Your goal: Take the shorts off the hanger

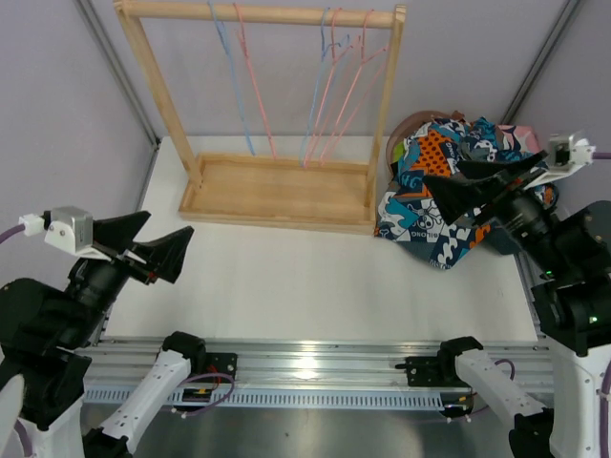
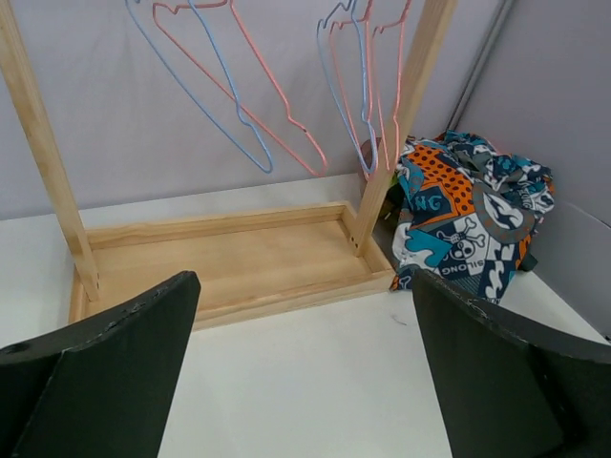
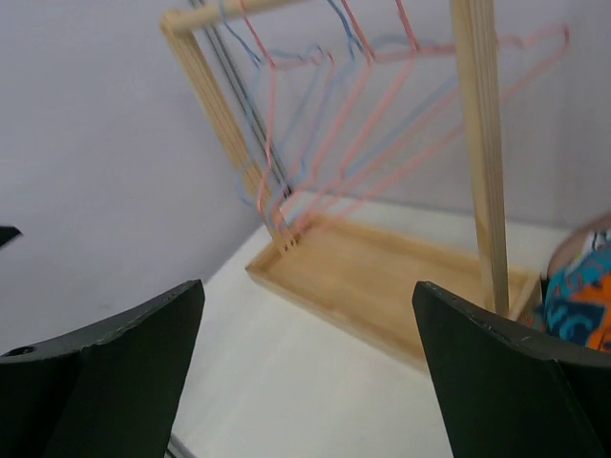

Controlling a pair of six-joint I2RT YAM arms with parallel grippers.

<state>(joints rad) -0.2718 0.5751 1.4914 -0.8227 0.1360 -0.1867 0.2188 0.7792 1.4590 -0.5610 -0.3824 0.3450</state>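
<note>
The blue-orange-white print shorts (image 1: 430, 205) lie on top of a heap on the table, right of the wooden rack (image 1: 277, 191). They also show in the left wrist view (image 2: 468, 219) and at the edge of the right wrist view (image 3: 584, 310). A pink patch (image 1: 520, 138) shows at the back of the heap; the other shorts are hidden. Several pink and blue wire hangers (image 1: 329, 86) hang bare on the rail. My left gripper (image 1: 162, 234) is open and empty over the table's left. My right gripper (image 1: 447, 176) is open and empty above the heap.
The rack's tray base (image 2: 229, 262) stands at the back of the white table (image 1: 305, 286). A brown round rim (image 1: 409, 124) shows behind the heap. Grey walls close in at the back and sides. A metal rail (image 1: 315, 367) runs along the near edge.
</note>
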